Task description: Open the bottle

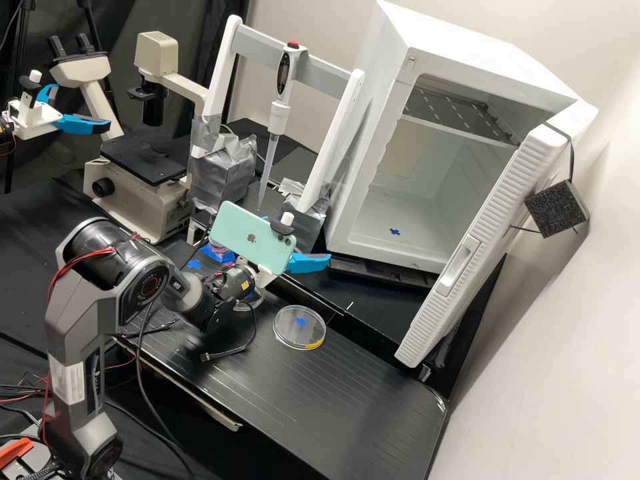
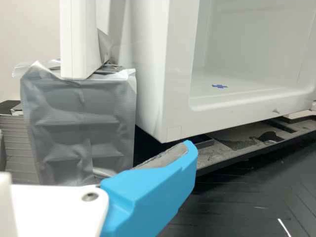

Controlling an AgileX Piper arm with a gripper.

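"Bench first: what is on it?"

"It's black, streaked with fine pale lines. A clear round dish lies there. Further back stand a beige microscope, a white frame holding an upright pipette, and a white cabinet with its ribbed door open."

"And the room?"

"A pale wall beyond the door, a black curtain behind the microscope."

"Where's the gripper?"

"Above the bench in the high view, a mint-green phone in front of it. It's open: in the wrist view, one finger's grey pad has nothing against it."

"What else does each view give?"

"The wrist view gives the frame's post ending in a silver-taped block, beside the cabinet's lower corner. The high view adds the slotted shelf inside the cabinet."

"And the bottle?"

"I can't place it surely. A pink-and-blue object sits partly hidden by the phone; whether that's it, I can't tell."
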